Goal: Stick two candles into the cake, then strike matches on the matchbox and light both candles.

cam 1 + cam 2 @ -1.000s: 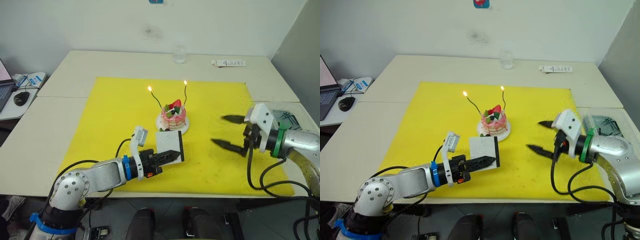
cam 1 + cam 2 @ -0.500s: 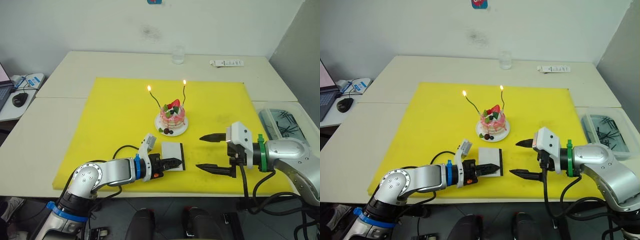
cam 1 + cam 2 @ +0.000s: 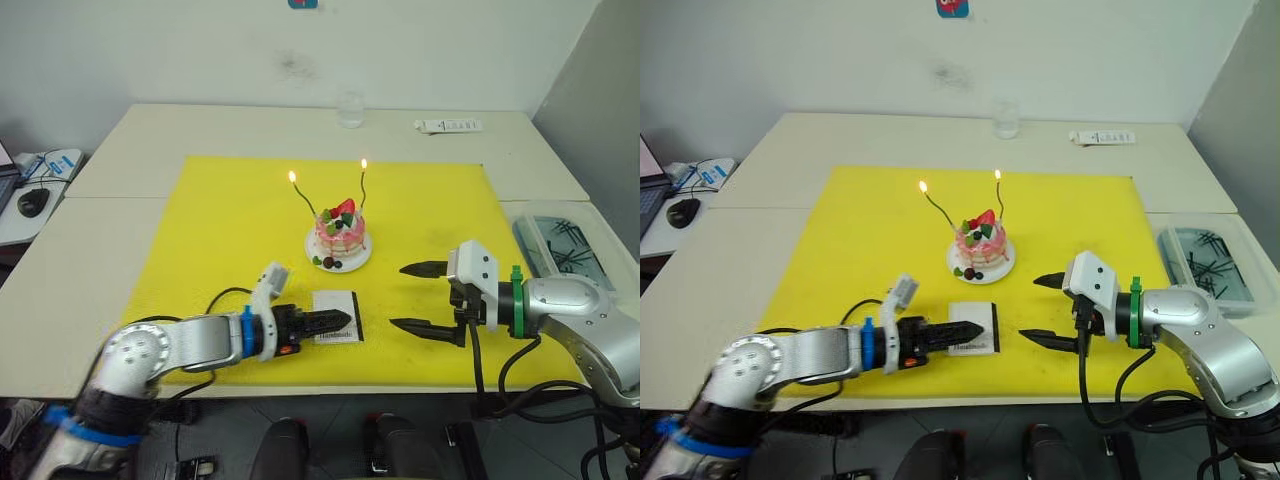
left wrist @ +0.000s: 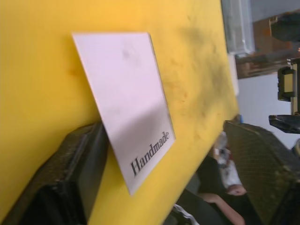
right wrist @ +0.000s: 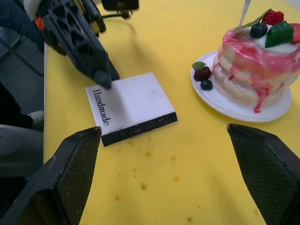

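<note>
Lying flat near the front edge of the yellow mat (image 3: pixel 230 220), the matchbox (image 3: pixel 335 331) is a thin white rectangular box with a black strip along the side toward the right gripper and small "Handmade" lettering on its smooth face. The left gripper (image 3: pixel 330 322) reaches it from the robot's left; its black, textured fingers are spread apart, one fingertip hovering over the box's top by the lettering, and nothing is clamped between them. Just beside the box on the other side, the right gripper (image 3: pixel 420 297) hangs over the mat with its two pointed black fingers wide apart and empty, aimed toward the box and cake.

Beyond the matchbox stands the cake (image 3: pixel 339 232), small, round and pink with glossy dripping layers, on a white plate with loose dark berries at its rim. A red strawberry, a green piece and a dark berry crown it. Two thin, wavy candles (image 3: pixel 304 198) rise from its top, each carrying a small flame.

Off the mat at the robot's right lies a clear plastic tray (image 3: pixel 560 245) holding short dark sticks. At the far edge of the pale surface (image 3: pixel 200 125) stands a clear glass (image 3: pixel 349 110).
</note>
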Robot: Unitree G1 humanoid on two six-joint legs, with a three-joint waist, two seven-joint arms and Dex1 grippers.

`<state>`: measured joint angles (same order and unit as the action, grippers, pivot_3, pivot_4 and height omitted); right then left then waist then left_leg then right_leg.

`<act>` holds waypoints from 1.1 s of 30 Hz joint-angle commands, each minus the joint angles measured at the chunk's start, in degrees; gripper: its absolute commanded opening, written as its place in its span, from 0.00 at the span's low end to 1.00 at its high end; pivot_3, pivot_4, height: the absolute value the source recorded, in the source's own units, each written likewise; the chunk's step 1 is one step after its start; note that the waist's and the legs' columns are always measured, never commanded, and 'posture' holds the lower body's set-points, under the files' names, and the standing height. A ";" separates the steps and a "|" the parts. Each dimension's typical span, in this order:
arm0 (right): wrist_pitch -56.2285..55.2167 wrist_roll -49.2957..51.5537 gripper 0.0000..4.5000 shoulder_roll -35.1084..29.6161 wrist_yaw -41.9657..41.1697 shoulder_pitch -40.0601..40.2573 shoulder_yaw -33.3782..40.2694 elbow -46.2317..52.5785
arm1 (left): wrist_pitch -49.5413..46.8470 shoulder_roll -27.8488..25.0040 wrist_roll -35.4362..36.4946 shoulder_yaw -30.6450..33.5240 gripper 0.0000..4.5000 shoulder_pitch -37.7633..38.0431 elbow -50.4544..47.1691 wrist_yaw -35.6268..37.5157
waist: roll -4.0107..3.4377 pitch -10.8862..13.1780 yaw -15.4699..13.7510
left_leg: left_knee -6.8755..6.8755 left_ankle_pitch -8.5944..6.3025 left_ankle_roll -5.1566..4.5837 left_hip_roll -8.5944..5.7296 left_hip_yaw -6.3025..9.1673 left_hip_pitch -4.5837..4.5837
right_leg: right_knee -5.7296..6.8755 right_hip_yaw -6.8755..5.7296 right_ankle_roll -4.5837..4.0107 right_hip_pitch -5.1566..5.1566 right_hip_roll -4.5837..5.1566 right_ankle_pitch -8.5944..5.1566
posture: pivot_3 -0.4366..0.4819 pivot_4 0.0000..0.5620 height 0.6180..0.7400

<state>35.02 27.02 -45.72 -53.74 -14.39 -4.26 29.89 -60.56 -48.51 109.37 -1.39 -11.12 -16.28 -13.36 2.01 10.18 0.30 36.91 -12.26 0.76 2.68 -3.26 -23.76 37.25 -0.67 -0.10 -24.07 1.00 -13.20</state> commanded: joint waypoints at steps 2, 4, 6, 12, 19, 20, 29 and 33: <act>-3.49 -1.35 1.00 -0.51 -0.11 0.91 2.44 -2.91 | 0.43 -7.53 -12.57 8.31 0.99 0.92 -2.91 10.12 | -0.01 0.01 -0.20 | -0.01 0.00 0.00 -0.02 -0.01 0.00 | 0.00 -0.02 -0.32 -0.01 0.02 -0.19 | 0.48 0.27 1.00; -4.42 -1.87 1.00 -0.16 0.62 1.04 3.63 -5.42 | 5.05 -10.81 -23.99 11.15 0.99 0.11 -2.87 17.79 | 0.00 0.01 -0.26 | 0.02 0.00 0.01 -0.07 -0.06 -0.02 | -0.03 -0.01 -0.32 -0.02 0.03 -0.18 | 0.48 0.27 1.00; -4.37 -1.31 1.00 0.44 1.48 1.00 5.21 -7.55 | 10.47 -12.12 -33.99 12.25 0.99 -0.66 -0.68 23.00 | 0.00 0.01 -0.33 | 0.03 -0.01 0.02 -0.13 -0.17 -0.03 | -0.09 -0.04 -0.32 -0.02 0.06 -0.18 | 0.48 0.27 1.00; -8.53 -4.53 1.00 4.17 8.64 0.21 10.03 -16.77 | 30.59 -10.57 -66.27 7.04 0.99 0.45 5.14 29.91 | -0.01 0.01 -0.41 | -0.04 -0.03 0.03 -0.17 -0.41 -0.15 | -0.27 0.06 -0.25 -0.10 0.19 -0.14 | 0.48 0.27 1.00; -9.26 -4.79 1.00 4.95 10.29 6.70 13.45 -15.12 | 37.75 2.35 -80.75 7.10 0.99 -3.53 10.64 24.99 | 0.02 0.02 -1.30 | -0.10 -0.05 0.03 -0.04 -0.20 -0.26 | -0.23 0.02 0.11 -0.11 0.14 0.01 | 0.48 0.27 1.00; -8.17 -4.00 1.00 5.08 10.99 8.95 14.50 -12.90 | 38.64 3.47 -82.00 7.23 0.99 -3.56 11.22 25.54 | 0.02 0.02 -1.36 | -0.10 -0.05 0.03 -0.03 -0.20 -0.25 | -0.20 0.02 0.11 -0.12 0.12 0.01 | 0.48 0.27 1.00; -13.41 -8.77 1.00 12.29 21.30 29.90 23.32 1.59 | 42.20 10.67 -86.69 9.87 0.99 -6.15 15.68 27.94 | 0.05 -0.02 -1.59 | -0.04 -0.05 0.03 -0.02 -0.17 -0.19 | -0.16 0.01 0.22 -0.05 0.13 0.05 | 0.48 0.27 1.00; -14.87 -9.15 1.00 16.01 23.48 36.20 24.55 5.48 | 44.88 14.13 -89.76 9.63 0.99 -8.81 19.34 27.27 | 0.03 -0.04 -1.58 | 0.04 -0.05 0.03 -0.03 -0.20 -0.15 | -0.15 0.02 0.22 -0.01 0.15 0.06 | 0.48 0.27 1.00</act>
<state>21.68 17.66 -29.81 -31.15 22.01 18.44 32.08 -17.73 -35.05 21.08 7.20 -18.33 3.03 14.31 2.04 10.14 -1.29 36.96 -12.31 0.79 2.64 -3.52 -23.88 37.09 -0.66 0.09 -24.09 1.15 -13.12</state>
